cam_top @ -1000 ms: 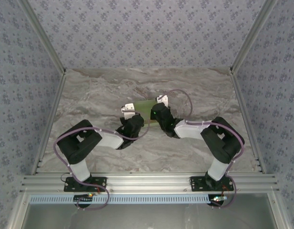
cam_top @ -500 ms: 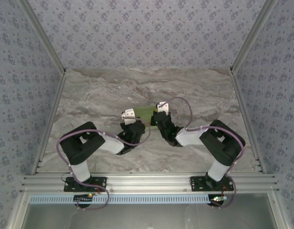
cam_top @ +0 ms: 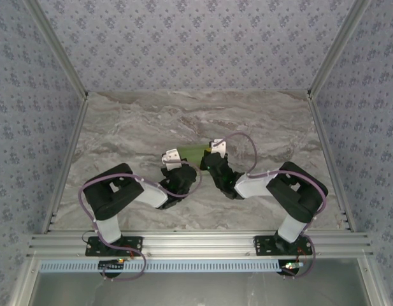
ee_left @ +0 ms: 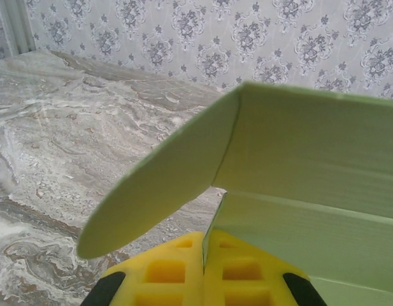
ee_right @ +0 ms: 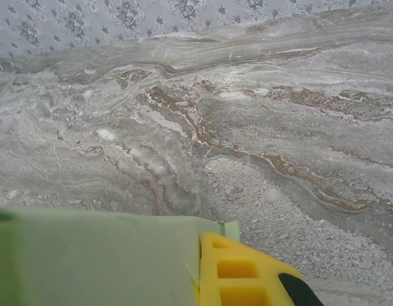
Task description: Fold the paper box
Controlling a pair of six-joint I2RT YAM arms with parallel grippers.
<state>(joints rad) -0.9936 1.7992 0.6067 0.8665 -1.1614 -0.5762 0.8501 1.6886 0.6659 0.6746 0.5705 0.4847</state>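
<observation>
Partly folded paper box, pale green, rounded flap, crisp crease

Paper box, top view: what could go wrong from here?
The left gripper and right gripper are each shut on the paper box from opposite ends; uneven pulling could tear it or crease it off-line. The rounded flap hangs free and could fold the wrong way.
</observation>
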